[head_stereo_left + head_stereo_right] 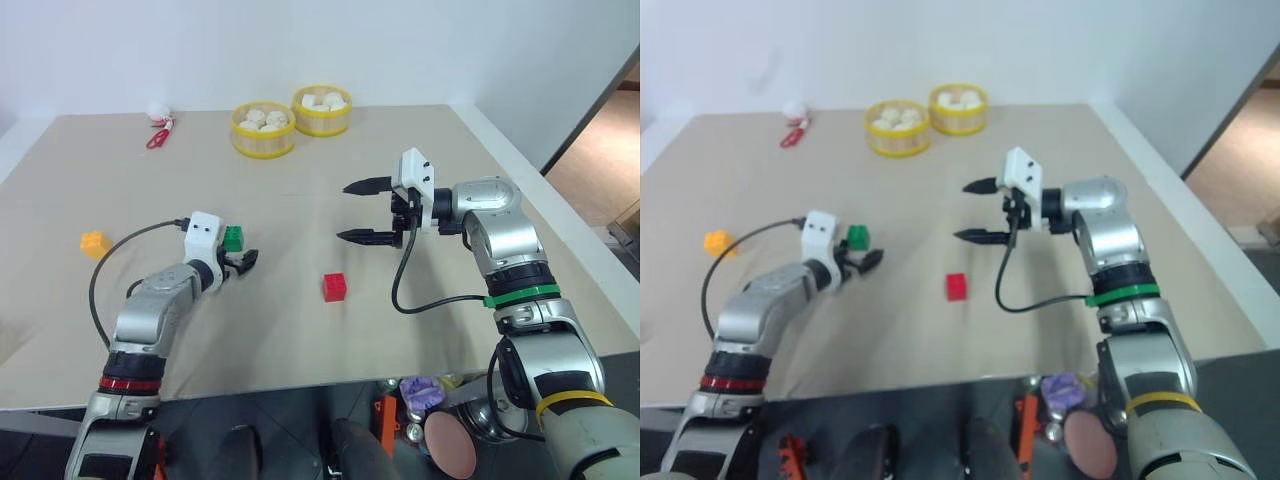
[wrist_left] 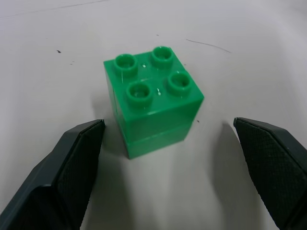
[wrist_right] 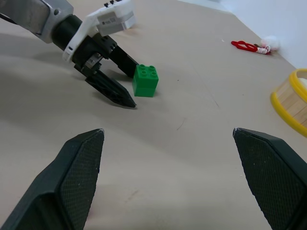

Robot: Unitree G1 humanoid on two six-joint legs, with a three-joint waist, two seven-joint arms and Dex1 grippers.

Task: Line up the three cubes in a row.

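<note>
Beige bench (image 1: 300,340) is seen carrying the green cube (image 1: 233,238) just ahead of the left gripper (image 1: 240,262), whose jaws are spread wide, nothing held. The right gripper (image 1: 362,211) is raised, jaws wide and empty. The red cube (image 1: 335,287) lies between; the orange-yellow cube (image 1: 95,243) far left. Two yellow baskets (image 1: 263,131) and a white toy (image 1: 160,120) are set at the back.

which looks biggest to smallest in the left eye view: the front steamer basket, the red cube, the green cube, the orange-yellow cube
1. Front steamer basket, clearly largest.
2. Orange-yellow cube and red cube: look about alike, so unranked.
3. Green cube: looks smallest, but the left hand partly hides it, so unsure.
</note>
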